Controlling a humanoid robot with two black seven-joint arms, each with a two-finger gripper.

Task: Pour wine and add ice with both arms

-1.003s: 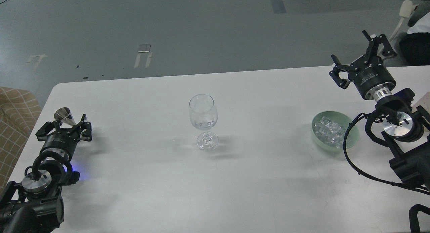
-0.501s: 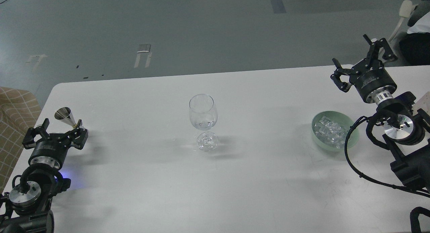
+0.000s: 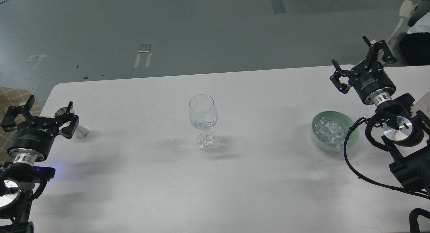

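Observation:
A clear wine glass (image 3: 202, 113) stands upright at the table's middle, with a little clear wine (image 3: 203, 125) at the bottom of its bowl. Clear ice cubes (image 3: 330, 129) fill a pale green bowl (image 3: 352, 139) at the right. My left gripper (image 3: 50, 104) is open and empty at the table's left edge. A small metal jigger (image 3: 80, 131) sits just behind its right finger. My right gripper (image 3: 349, 51) is open and empty, raised above the far right of the table, beyond the bowl.
The white table (image 3: 215, 186) ends close to my left gripper on the left. A checked fabric seat (image 3: 6, 95) lies beyond that edge. A black cable (image 3: 349, 159) loops from my right arm next to the bowl.
My left gripper has risen, still open, away from the jigger, which stays on the table. My right gripper has hardly moved.

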